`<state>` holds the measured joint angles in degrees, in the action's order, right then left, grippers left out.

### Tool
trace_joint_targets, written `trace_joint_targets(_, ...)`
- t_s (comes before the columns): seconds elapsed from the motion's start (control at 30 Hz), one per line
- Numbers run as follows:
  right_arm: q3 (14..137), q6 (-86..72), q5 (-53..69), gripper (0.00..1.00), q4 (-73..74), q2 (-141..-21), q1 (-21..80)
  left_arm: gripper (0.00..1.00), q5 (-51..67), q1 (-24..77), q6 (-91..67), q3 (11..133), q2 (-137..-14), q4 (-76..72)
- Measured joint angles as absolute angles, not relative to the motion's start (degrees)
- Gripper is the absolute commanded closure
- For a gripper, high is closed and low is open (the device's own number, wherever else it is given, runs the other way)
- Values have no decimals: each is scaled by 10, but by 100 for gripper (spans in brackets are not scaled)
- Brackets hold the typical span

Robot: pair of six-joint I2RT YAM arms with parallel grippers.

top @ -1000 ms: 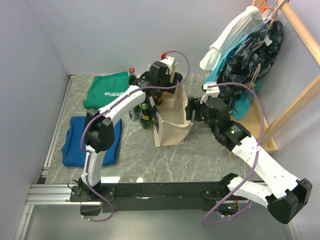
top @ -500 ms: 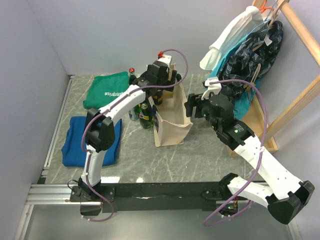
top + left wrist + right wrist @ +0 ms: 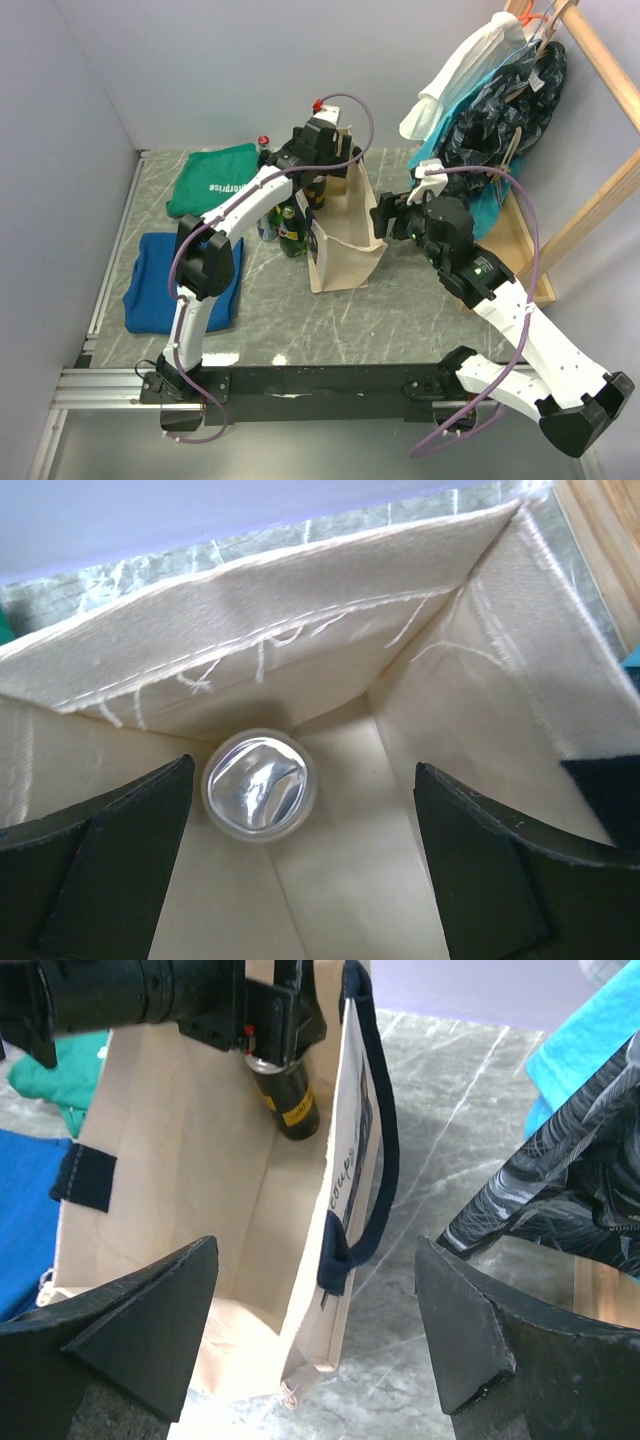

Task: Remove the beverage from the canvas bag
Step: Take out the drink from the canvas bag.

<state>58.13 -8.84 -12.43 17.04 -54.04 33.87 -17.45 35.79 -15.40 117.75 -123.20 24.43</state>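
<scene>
Left wrist view shows the foil-topped beverage (image 3: pixel 258 785) standing deep in the canvas bag (image 3: pixel 300 660), off-centre below the wide-open, empty left gripper (image 3: pixel 305 770), which should centre over it before descending, while the right gripper (image 3: pixel 317 1245), jaws apart and empty, hangs just right of the bag.

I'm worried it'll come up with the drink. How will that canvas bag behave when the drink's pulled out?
Probably floppy: the canvas bag has thin creased walls that may cave in. Likely light and tall, so it could lift or tip unless steadied.
</scene>
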Motion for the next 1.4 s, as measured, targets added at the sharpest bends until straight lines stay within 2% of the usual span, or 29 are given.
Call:
trace_joint_targets(0.63,566,-80,-124,12,154,-540,339,4,-145,353,-161,1200,-1253,276)
trace_joint_targets(1.4,565,-80,-113,11,150,-540,339,4,-204,361,-160,1200,-1284,271)
